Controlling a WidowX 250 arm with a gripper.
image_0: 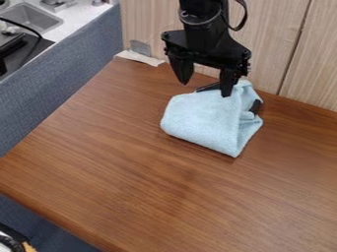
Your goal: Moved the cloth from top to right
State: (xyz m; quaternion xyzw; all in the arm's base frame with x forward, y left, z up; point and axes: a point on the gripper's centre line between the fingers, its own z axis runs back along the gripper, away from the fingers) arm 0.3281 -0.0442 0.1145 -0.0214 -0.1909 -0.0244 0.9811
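Note:
The black gripper (205, 88) hangs over the back part of the wooden table, its two fingers spread wide apart. Below it and slightly to its right lies the light blue cloth (207, 118), folded and bunched up. The right finger's tip overlaps the cloth's upper edge in the camera view; whether it touches cannot be told. Nothing is held between the fingers. Dark pieces show at the cloth's top edge and right side, partly covered by it.
The brown table (131, 162) ends at a wood-panelled wall (283, 49) behind. A blue-grey partition (59, 93) runs along the left, with a sink (29, 18) beyond. White tape (139, 58) lies at the table's back left corner.

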